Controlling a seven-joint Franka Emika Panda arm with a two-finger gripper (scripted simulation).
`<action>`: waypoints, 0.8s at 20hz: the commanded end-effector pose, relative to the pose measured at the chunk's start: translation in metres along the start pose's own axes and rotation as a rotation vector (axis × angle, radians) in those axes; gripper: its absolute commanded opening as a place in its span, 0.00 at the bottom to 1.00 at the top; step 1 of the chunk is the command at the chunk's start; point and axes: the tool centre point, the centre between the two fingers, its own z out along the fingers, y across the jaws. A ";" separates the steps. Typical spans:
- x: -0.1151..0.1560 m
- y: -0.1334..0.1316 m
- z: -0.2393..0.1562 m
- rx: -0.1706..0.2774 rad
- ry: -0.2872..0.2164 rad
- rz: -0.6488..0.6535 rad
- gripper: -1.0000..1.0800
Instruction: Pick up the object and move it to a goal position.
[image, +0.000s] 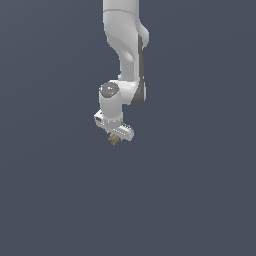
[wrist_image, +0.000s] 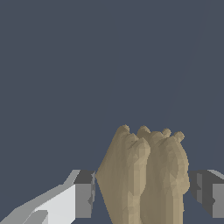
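Wrist view, L to R: one grey pad (wrist_image: 84, 194), tan lump obj (wrist_image: 144, 179) between, other pad (wrist_image: 208, 192). Jaws clamped on it. Exterior view: gripper (image: 114, 138) at 6 o'clock of the arm (image: 125, 60), obj (image: 114, 140) at its tip.

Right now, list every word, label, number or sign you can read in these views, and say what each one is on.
None: there is no readable text in either view.
The arm is plain white and grey with no marking.
The fingers are unmarked.
The tan-brown lump between them is bare.
The backdrop is flat blue-grey with no signs.
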 end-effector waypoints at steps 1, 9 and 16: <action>0.000 0.000 0.001 -0.001 -0.001 0.000 0.00; -0.002 -0.002 -0.002 0.000 0.000 0.000 0.00; -0.019 -0.019 -0.019 0.000 0.000 0.000 0.00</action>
